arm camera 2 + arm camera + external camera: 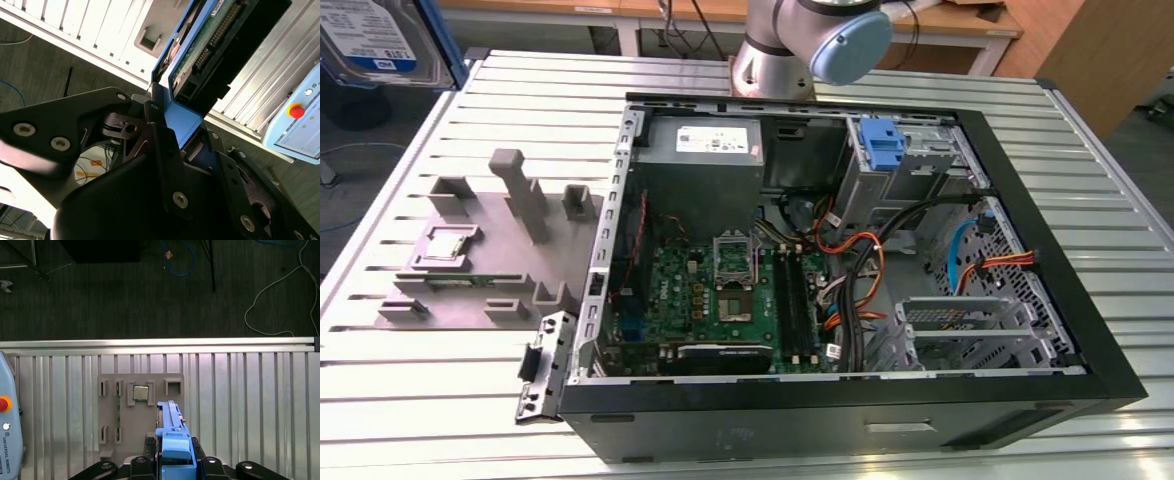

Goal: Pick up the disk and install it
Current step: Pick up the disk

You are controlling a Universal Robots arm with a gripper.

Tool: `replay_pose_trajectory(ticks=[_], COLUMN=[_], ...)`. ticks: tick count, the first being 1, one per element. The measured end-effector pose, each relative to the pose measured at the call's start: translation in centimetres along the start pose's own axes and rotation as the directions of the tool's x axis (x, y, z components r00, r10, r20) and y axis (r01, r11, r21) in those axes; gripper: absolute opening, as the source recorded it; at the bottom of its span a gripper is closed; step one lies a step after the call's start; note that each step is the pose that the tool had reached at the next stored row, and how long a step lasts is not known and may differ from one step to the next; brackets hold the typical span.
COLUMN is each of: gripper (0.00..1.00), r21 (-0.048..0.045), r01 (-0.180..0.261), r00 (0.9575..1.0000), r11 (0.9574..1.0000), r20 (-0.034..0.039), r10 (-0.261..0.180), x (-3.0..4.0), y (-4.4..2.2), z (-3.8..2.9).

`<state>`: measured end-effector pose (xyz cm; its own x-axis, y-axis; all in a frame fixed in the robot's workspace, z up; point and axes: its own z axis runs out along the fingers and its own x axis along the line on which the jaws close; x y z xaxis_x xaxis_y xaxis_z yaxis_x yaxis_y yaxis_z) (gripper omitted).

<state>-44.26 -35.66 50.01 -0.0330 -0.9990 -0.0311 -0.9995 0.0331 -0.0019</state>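
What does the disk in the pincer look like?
The disk is a flat silver-grey slab with a white and blue label, framed in a blue plastic carrier. The second wrist view shows a green circuit board and connector pins on one face. The pincer clamps the carrier's end, holding it clear of the table.

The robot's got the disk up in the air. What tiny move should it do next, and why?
Probably carry it sideways toward the open computer case. The end effector is shut on the disk, which hangs above the grey fixture plate, outside the case.
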Motion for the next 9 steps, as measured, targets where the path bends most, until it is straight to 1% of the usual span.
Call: replay_pose_trajectory(ticks=[9], gripper=[0.36], r21=[0.0], r01=[0.0], r00=[1.0], r11=[1.0], r20=[0.0], r10=[0.0], x=[0.0], y=[-0.22], z=[0.0])
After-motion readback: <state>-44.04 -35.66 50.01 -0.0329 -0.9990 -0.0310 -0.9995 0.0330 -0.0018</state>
